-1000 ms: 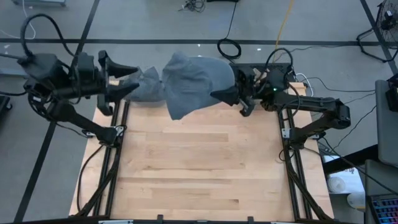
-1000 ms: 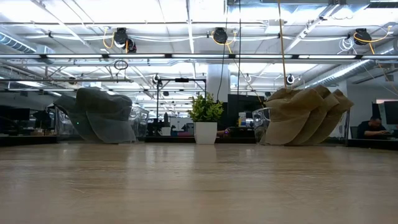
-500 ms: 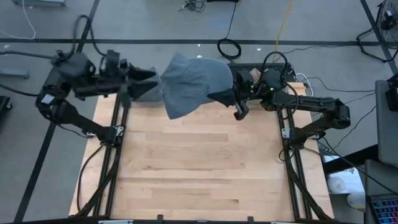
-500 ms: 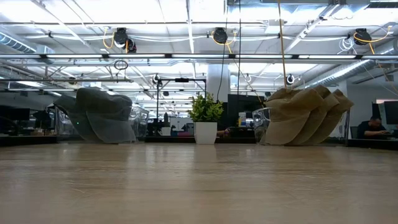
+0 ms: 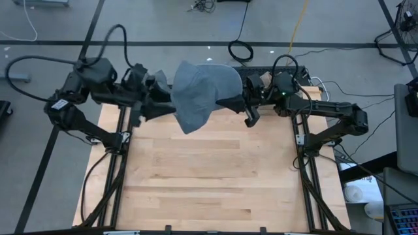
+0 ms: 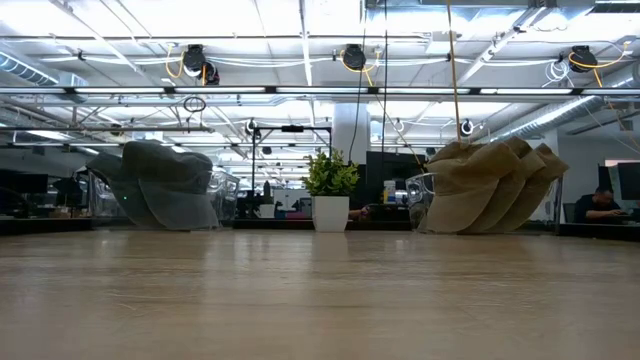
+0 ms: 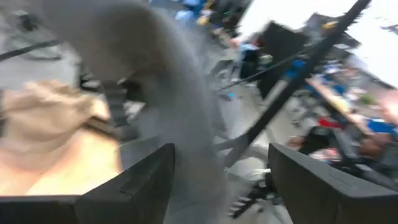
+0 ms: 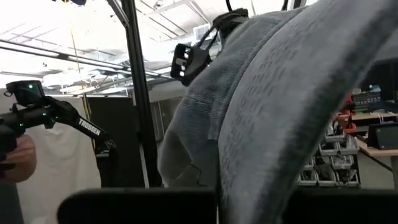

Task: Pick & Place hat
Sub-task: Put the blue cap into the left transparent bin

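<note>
Right end effector (image 5: 225, 103) is clamped on a grey knitted hat (image 5: 201, 93), holding it in the air over the far edge of the wooden tabletop (image 5: 209, 176). Its ribbed, coarse-weave fabric (image 8: 280, 93) fills the right wrist view, draped in soft folds. On a dark arm beyond the hat, white lettering reads "TROSSEN" (image 8: 89, 128). Left end effector (image 5: 164, 104), fingers (image 7: 134, 183) spread apart, sits just beside the hat's other side, the blurred grey cloth (image 7: 180, 124) hanging between them.
</note>
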